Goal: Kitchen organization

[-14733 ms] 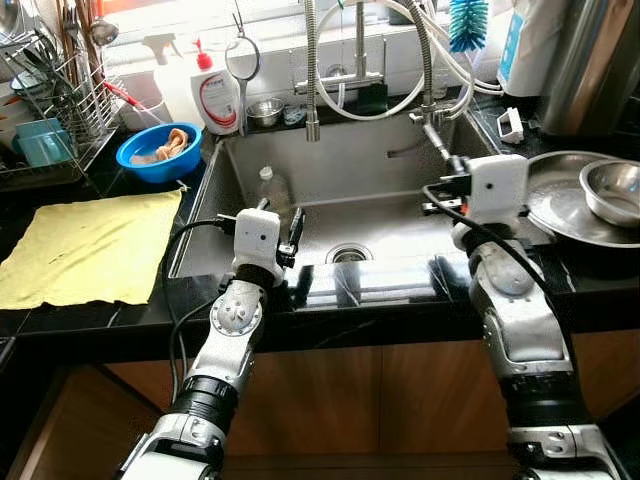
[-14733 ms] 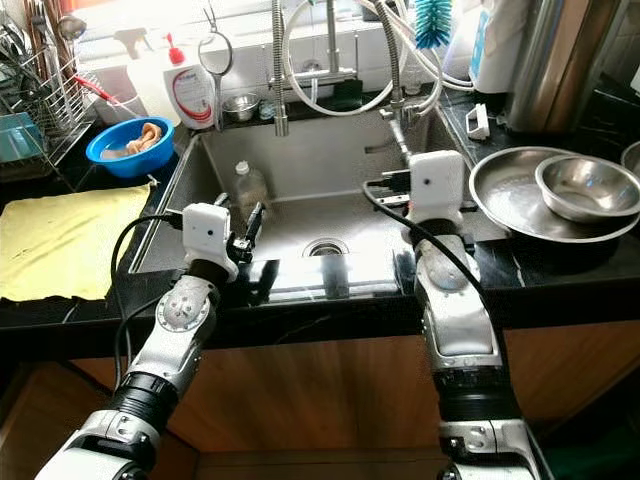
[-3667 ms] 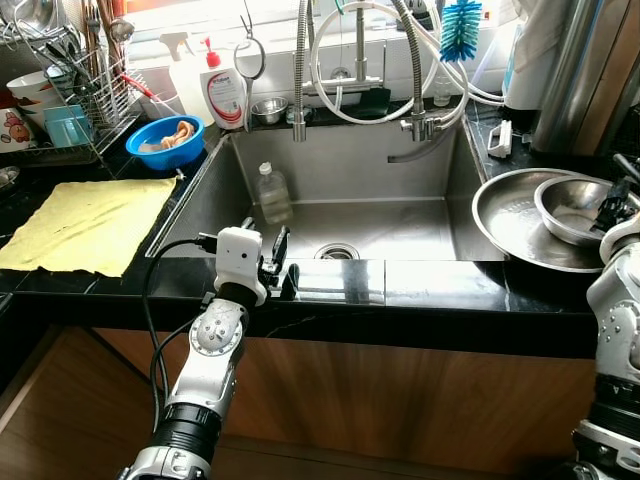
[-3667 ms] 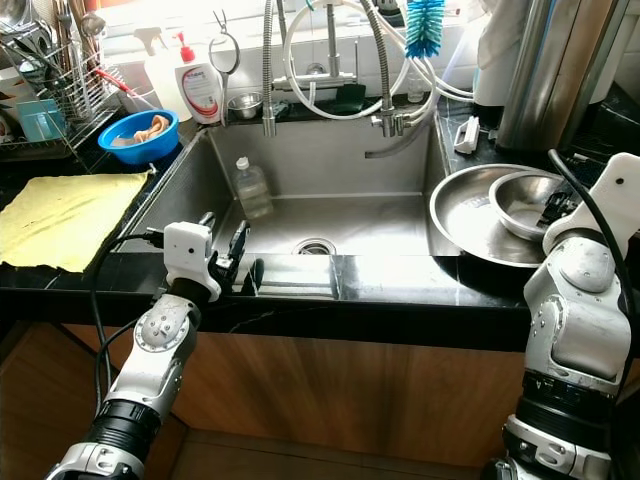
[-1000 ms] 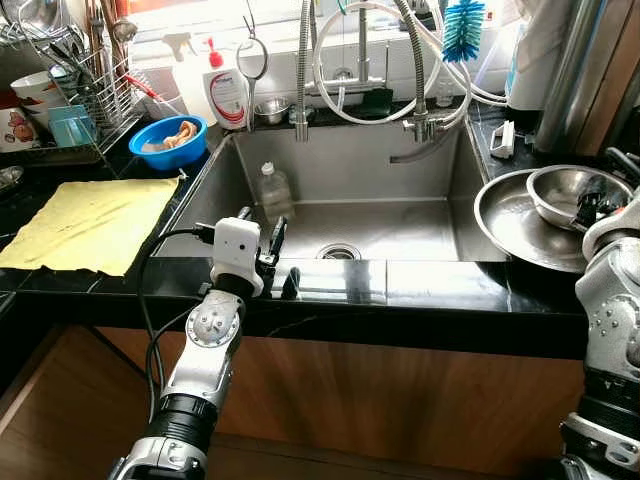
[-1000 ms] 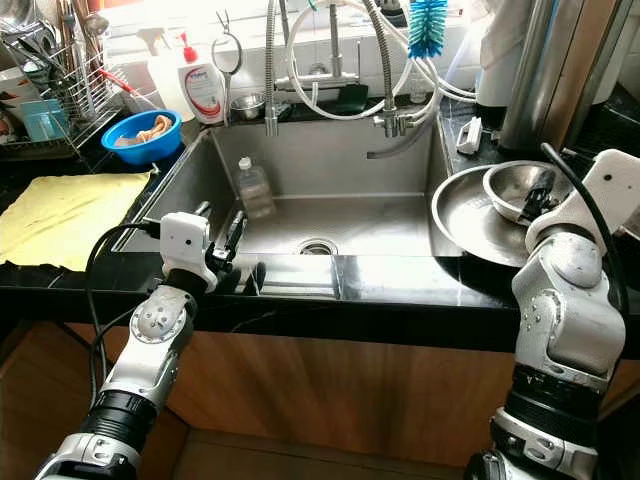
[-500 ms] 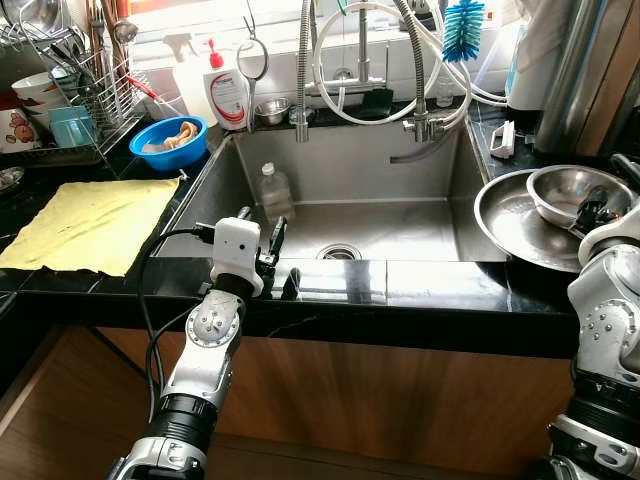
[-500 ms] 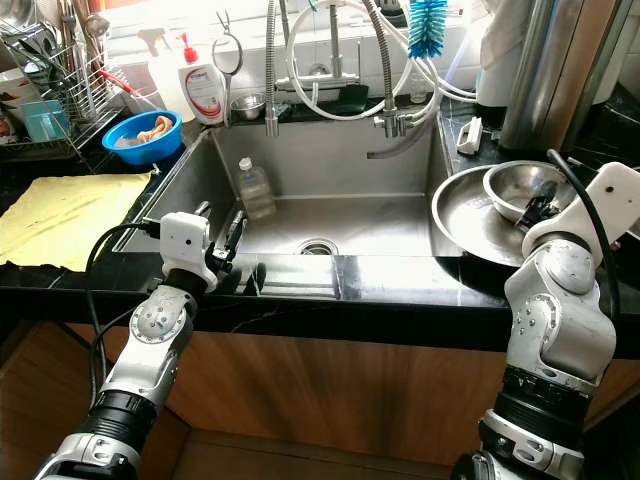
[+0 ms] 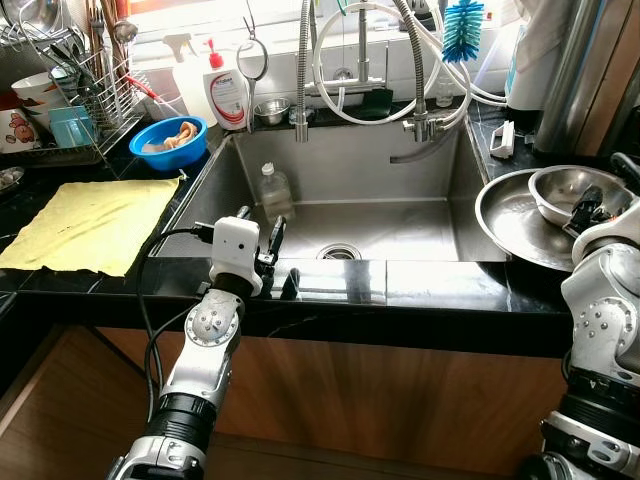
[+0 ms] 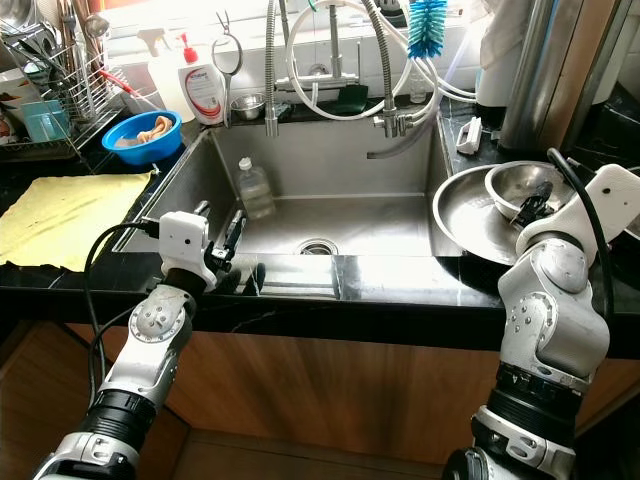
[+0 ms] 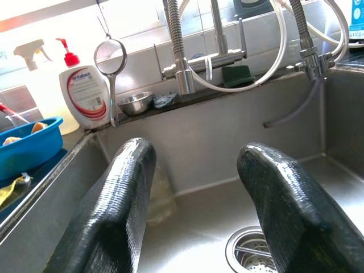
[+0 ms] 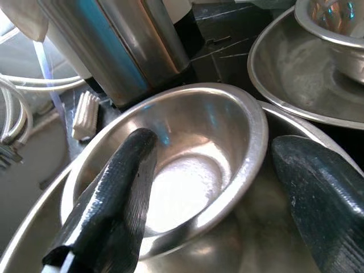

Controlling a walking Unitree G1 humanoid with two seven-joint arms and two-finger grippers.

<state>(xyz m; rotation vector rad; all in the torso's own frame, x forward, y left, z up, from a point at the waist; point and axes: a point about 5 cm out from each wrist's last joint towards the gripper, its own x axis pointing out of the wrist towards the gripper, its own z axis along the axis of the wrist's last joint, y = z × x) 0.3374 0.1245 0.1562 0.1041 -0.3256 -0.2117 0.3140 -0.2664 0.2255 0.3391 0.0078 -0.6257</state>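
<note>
My right fingers spread wide across the rim of the small steel bowl sitting in the large steel basin on the table, ready to pinch it, while my left fingers wait open over the sink.

The black bench is laid with a yellow cloth, a blue bowl and a steel basin (beside the sink).

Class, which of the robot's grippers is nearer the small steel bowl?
Right. The right gripper straddles the small steel bowl's rim; the left gripper hangs over the sink's front edge.
</note>
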